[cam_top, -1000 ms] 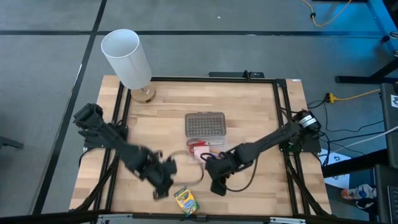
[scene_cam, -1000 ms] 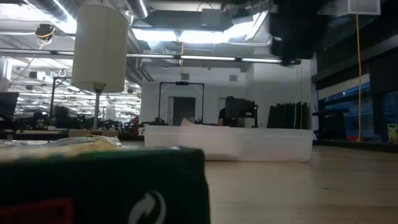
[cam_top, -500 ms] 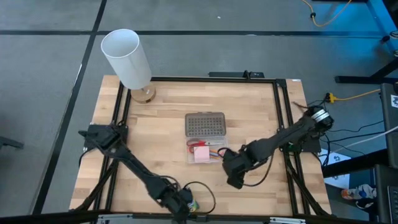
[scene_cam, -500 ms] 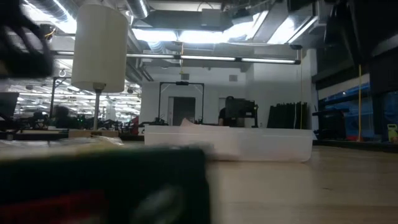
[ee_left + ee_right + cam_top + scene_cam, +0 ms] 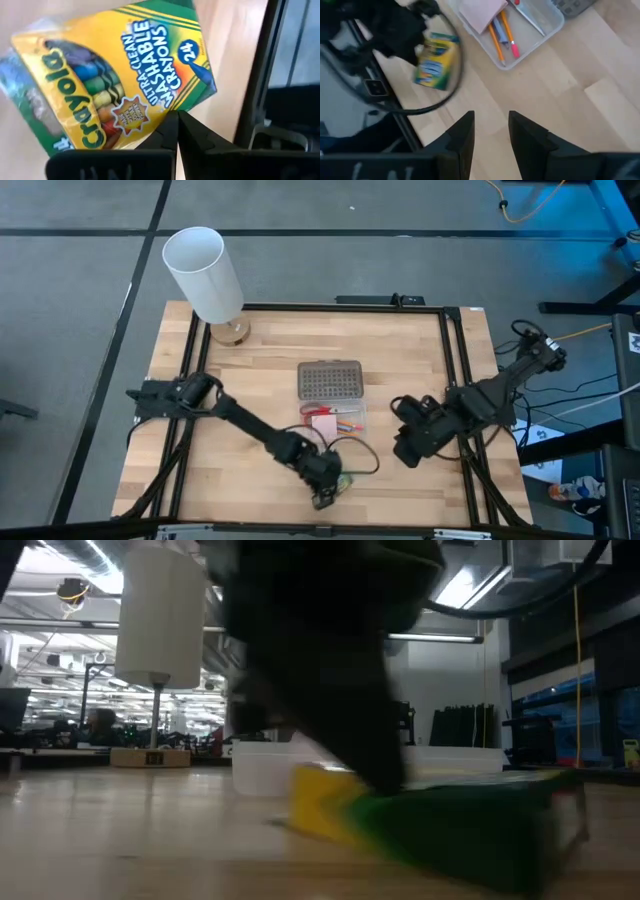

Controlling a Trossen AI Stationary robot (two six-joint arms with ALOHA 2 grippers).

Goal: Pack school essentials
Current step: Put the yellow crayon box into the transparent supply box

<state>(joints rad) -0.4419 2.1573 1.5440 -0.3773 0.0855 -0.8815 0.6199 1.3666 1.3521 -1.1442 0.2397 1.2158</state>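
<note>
Two arms: left at work, right waiting.
Left gripper [image 5: 322, 498]: low centre of the high view; fingers shut tight together, tips meeting just beside the crayon box [image 5: 338, 484]. No clamp on the box can be made out, so whether it is carried cannot be said.
Crayon box, place: bottom centre of the table [image 5: 260, 350], just below the clear case [image 5: 335, 420] and lower right of that gripper.
Crayon box, lie: flat, long axis running diagonally in the wrist picture, printed face up.
Clear case, contents: pink sticky pad [image 5: 481, 10], orange pencils [image 5: 496, 40], scissors [image 5: 530, 16] already in.
Nearer arm: left, judged by far; the case lies straight up-frame from the box.
Right gripper [image 5: 408, 452]: right of the case, fingers part-open, holding nothing.
Other: white cylinder [image 5: 203, 273], upper left.
</note>
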